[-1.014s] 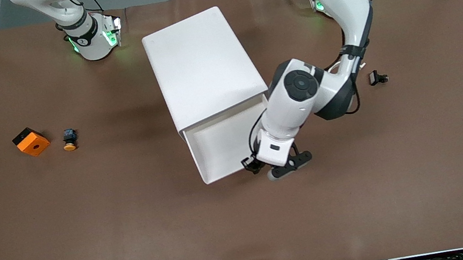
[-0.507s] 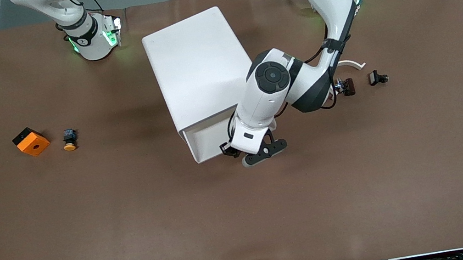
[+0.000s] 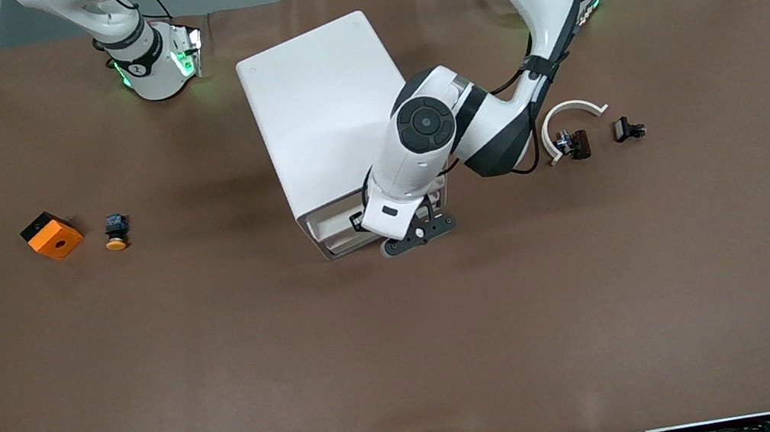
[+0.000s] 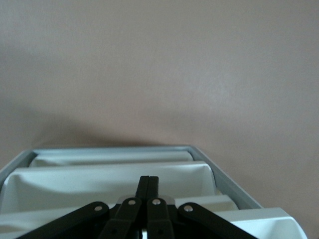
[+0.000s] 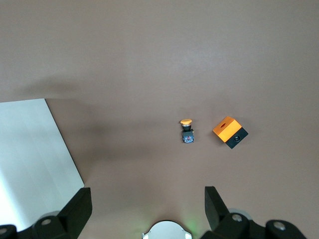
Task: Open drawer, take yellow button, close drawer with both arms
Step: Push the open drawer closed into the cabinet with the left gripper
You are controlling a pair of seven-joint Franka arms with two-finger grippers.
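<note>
Left gripper [image 3: 409,231] at the cabinet [image 3: 330,112] front, drawer [image 4: 114,174] nearly shut.
Its jaws are clenched, empty, pressed against the drawer lip. The right gripper [image 5: 147,211] waits high over its end of the counter [image 3: 223,365], jaws released. The button [image 3: 116,232] lies on the counter beside 1 orange block [image 3: 51,235].

Even, bright overhead light fills the front view; the brown table cover [image 3: 223,365] shows no glare, only soft shadows spreading from the white cabinet [image 3: 329,109] toward the frame's left. Green glows mark the arm bases at the top. The left wrist view is dimmer and hazy, with clear linkage at its lower edge. The right wrist view is sharp, with faint shadows.
</note>
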